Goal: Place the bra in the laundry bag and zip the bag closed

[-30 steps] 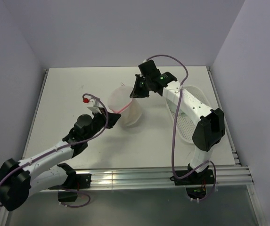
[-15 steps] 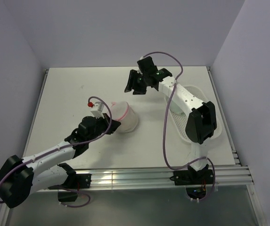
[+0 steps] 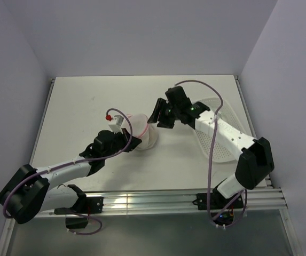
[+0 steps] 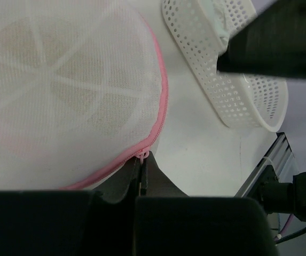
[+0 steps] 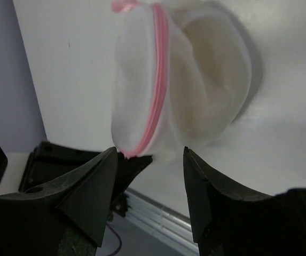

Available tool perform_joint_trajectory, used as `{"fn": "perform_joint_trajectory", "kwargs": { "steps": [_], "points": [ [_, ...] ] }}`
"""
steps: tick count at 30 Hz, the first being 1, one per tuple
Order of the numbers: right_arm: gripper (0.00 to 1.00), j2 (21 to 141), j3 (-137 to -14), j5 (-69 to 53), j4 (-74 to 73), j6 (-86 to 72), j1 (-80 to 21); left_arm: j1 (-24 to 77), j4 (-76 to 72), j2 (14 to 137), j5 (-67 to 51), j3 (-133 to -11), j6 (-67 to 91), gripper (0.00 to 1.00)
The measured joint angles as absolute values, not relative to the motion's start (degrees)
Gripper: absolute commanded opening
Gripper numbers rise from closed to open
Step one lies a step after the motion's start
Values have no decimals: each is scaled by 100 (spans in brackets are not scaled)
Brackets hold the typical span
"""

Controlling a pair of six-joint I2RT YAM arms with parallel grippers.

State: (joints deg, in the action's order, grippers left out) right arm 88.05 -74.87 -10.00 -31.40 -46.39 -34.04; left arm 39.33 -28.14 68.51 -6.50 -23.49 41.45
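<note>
The laundry bag [image 3: 143, 129], a white mesh pouch with a pink zipper rim [image 4: 161, 109], lies on the table. A dull yellow shape, the bra [image 4: 83, 98], shows faintly through the mesh [image 5: 211, 85]. My left gripper [image 3: 132, 142] sits at the bag's near left side. It is shut on the pink zipper pull [image 4: 142, 155], pinched between the fingertips. My right gripper [image 3: 157, 116] hovers just right of the bag, open, with nothing between its fingers [image 5: 96, 186]. In the right wrist view the bag [image 5: 142, 80] lies ahead of the jaws, apart from them.
A white perforated plastic basket [image 3: 223, 140] lies at the right, under the right arm. A pale garment [image 4: 219, 16] lies inside it. The aluminium rail [image 3: 158, 200] runs along the near table edge.
The right gripper let go of the bag's top, opened, and came down beside the bag's right side. The bag settled onto the table. The left gripper moved down with the zipper pull.
</note>
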Motion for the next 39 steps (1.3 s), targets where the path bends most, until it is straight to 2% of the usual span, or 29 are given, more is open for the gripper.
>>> {"fn": "perform_joint_trajectory", "kwargs": {
  "steps": [4,10,14,19,39],
  "points": [
    [59,8311,-6672,-1149,-2714,-5177,-3765,3981,-2958,6943,-733,-2432,4143,0],
    [59,8263,-6195,-1144,-2272,-5734,-3922,4156,-3068,7109,-803,-2534,4136,0],
    [58,8263,-6156,-1092,-2099,-5929,-3938,4248,-3094,7126,-832,-2541,4130,0],
    [49,8291,-6156,-1055,-1857,-6073,-3942,4289,-3100,7126,-836,-2552,4119,0],
    [47,8464,-6088,-943,-1754,-6154,-4062,4300,-3081,7116,-770,-2552,4121,0]
  ]
}}
